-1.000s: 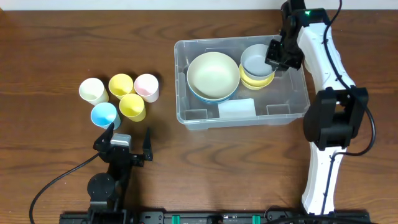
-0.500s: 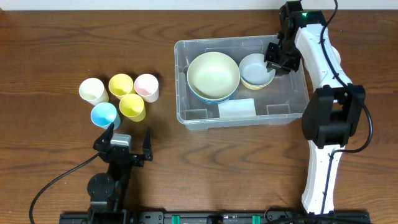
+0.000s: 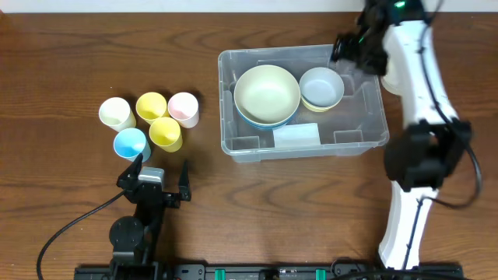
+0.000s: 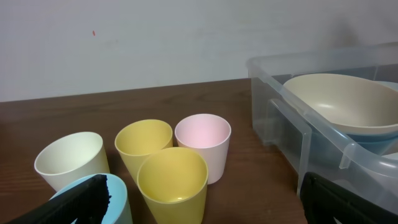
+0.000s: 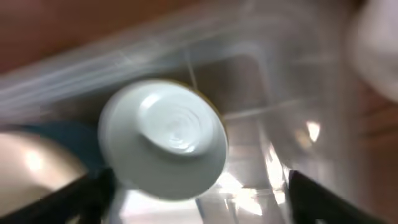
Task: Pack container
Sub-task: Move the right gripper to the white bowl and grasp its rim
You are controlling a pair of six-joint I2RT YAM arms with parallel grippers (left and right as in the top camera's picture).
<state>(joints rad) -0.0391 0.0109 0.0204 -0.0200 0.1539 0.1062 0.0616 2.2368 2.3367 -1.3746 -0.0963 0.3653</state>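
The clear rectangular container (image 3: 359,118) stands at centre right. Inside it a large cream bowl (image 3: 267,93) rests on a blue one, and a small pale grey-blue bowl (image 3: 321,84) sits stacked on a yellow bowl. My right gripper (image 3: 352,48) hovers open above the container's far right corner, holding nothing. The blurred right wrist view has the pale bowl (image 5: 163,146) below and ahead of the right gripper (image 5: 202,199). My left gripper (image 3: 161,176) stands open and empty near the front edge, just short of the cups.
Five cups cluster at the left: cream (image 3: 117,113), yellow (image 3: 151,106), pink (image 3: 184,109), a second yellow (image 3: 166,133) and blue (image 3: 131,144). The left wrist view shows the front yellow cup (image 4: 172,183), the pink cup (image 4: 203,140) and the container's wall (image 4: 292,134) to the right.
My right gripper opened and let go of the pale bowl, which now lies on the yellow bowl. It then lifted and drew back toward the far corner. The left arm is still.
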